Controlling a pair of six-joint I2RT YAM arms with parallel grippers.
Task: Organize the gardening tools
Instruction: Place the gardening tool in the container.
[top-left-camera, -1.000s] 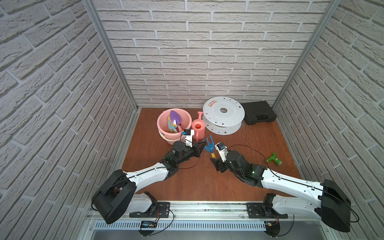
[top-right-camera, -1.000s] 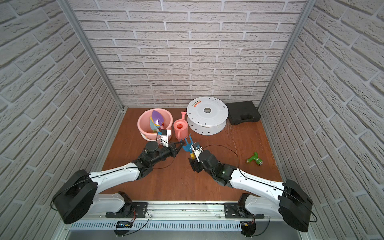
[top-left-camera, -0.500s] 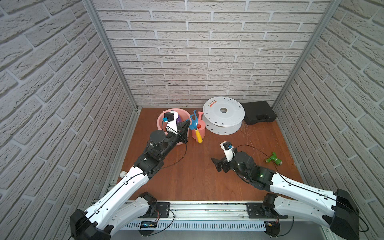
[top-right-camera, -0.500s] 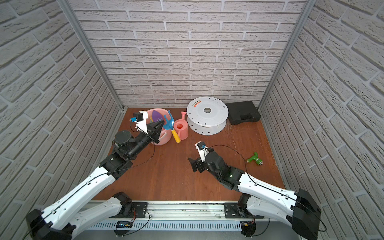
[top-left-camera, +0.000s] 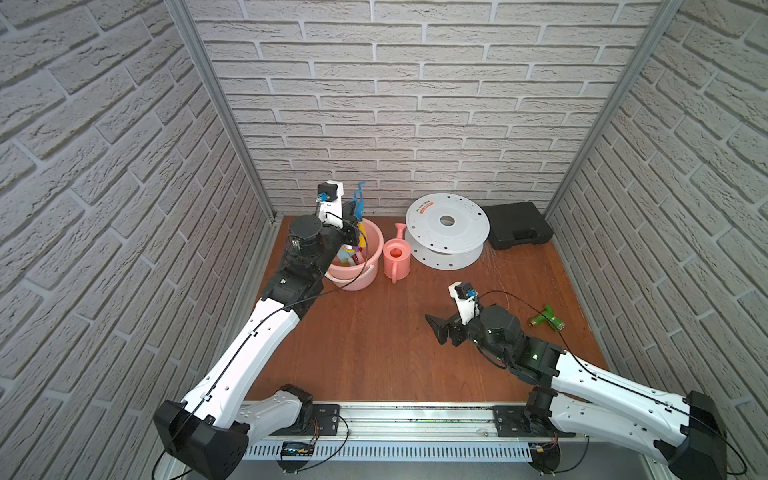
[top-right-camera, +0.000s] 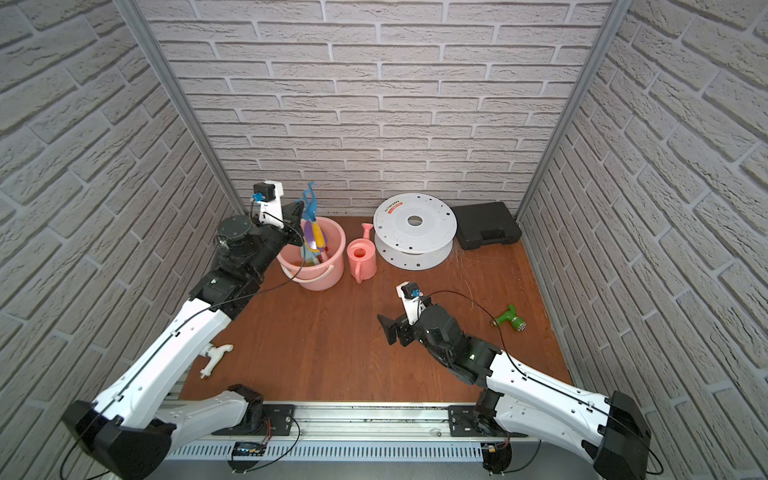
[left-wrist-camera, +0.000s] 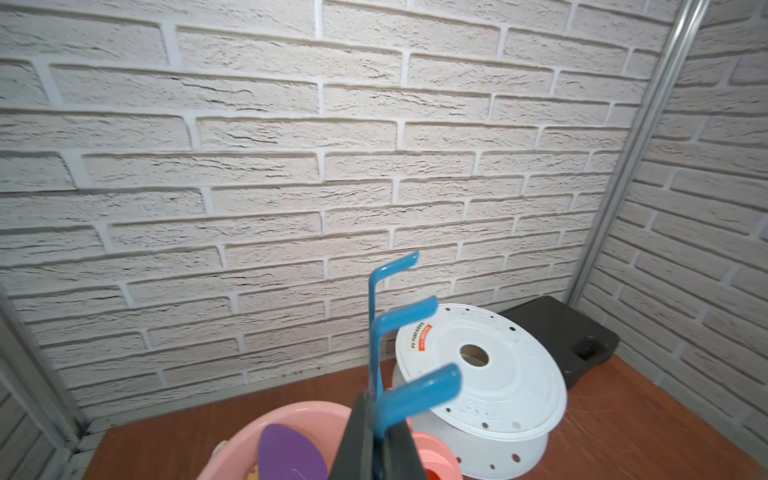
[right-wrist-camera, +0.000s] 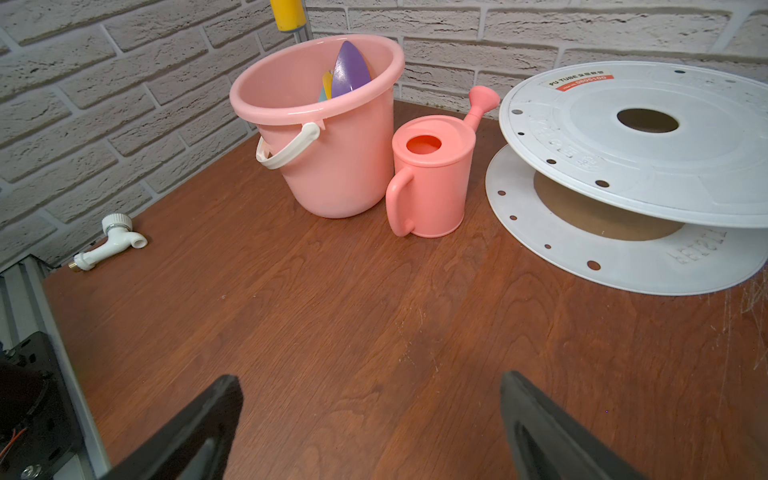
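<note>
You had raised the left gripper (top-right-camera: 304, 212) from the middle of the table (right-wrist-camera: 374, 311) up to the bucket (top-right-camera: 328, 272) since one second before. Its jaws were pressed together on the fork (left-wrist-camera: 399, 353), which stood over the bucket with the tines up and the yellow handle pointing down into it. Inside the bucket leaned the purple trowel (right-wrist-camera: 351, 68). Further right, the right gripper (right-wrist-camera: 374, 415) hung low over the bare table, with jaws spread wide and nothing between them.

Trowels (right-wrist-camera: 351, 70) in bucket (top-left-camera: 365, 266); watering can (top-left-camera: 397, 259) just right; spool (top-left-camera: 465, 232), case (top-left-camera: 519, 226) farther right.
</note>
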